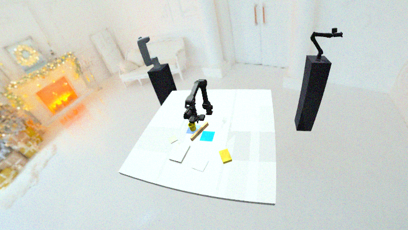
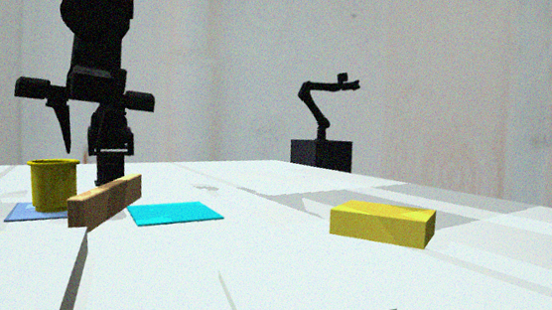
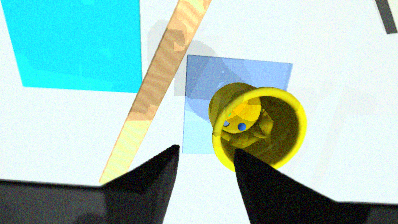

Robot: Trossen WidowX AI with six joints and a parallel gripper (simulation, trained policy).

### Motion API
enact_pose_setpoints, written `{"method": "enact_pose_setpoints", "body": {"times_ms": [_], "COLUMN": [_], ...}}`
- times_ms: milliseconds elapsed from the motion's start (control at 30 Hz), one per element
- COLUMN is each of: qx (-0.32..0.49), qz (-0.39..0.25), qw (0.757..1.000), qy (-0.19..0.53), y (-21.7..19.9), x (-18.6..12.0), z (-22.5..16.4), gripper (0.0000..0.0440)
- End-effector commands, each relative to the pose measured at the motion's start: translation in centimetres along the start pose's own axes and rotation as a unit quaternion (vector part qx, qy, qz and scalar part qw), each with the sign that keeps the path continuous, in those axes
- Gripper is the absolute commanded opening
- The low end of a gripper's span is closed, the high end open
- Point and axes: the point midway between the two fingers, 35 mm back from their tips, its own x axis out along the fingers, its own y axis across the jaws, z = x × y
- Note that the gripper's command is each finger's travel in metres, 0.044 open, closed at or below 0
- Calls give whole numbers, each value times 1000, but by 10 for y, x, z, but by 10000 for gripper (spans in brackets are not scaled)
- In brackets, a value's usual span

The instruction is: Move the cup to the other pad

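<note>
Seems poised, with tool (image 1: 195,121) (image 2: 88,147) (image 3: 207,153) part-open and empty, to pinch the wall of the yellow cup (image 1: 192,127) (image 2: 54,186) (image 3: 282,125), upright on the blue pad (image 1: 188,131) (image 2: 20,212) (image 3: 199,107) beside the wooden bar (image 1: 199,132) (image 2: 106,198) (image 3: 162,75), likely to keep its marbles (image 3: 242,127) level while crossing to the cyan pad (image 1: 207,136) (image 2: 174,212) (image 3: 80,45) beyond.

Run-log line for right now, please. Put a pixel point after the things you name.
gripper (image 1: 193,122) (image 3: 207,153): open, empty | cup (image 1: 192,126) (image 2: 55,185) (image 3: 300,125): upright, blue pad (image 1: 189,132) (image 2: 17,214) (image 3: 200,140) | marbles (image 3: 242,127): inside | cyan pad (image 1: 207,136) (image 2: 175,212) (image 3: 80,45): bare
</note>
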Motion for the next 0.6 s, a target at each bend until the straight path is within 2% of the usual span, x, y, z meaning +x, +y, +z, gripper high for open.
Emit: {"method": "enact_pose_setpoints", "body": {"times_ms": [0,467,567], "qx": [-10,-70,-90], "qz": [0,8,9], "qw": [1000,997,996], "qy": [15,24,23], "y": [-4,-8,-8], "x": [14,59,65], "z": [-2,-4,-4], "gripper": [181,188,133]}}
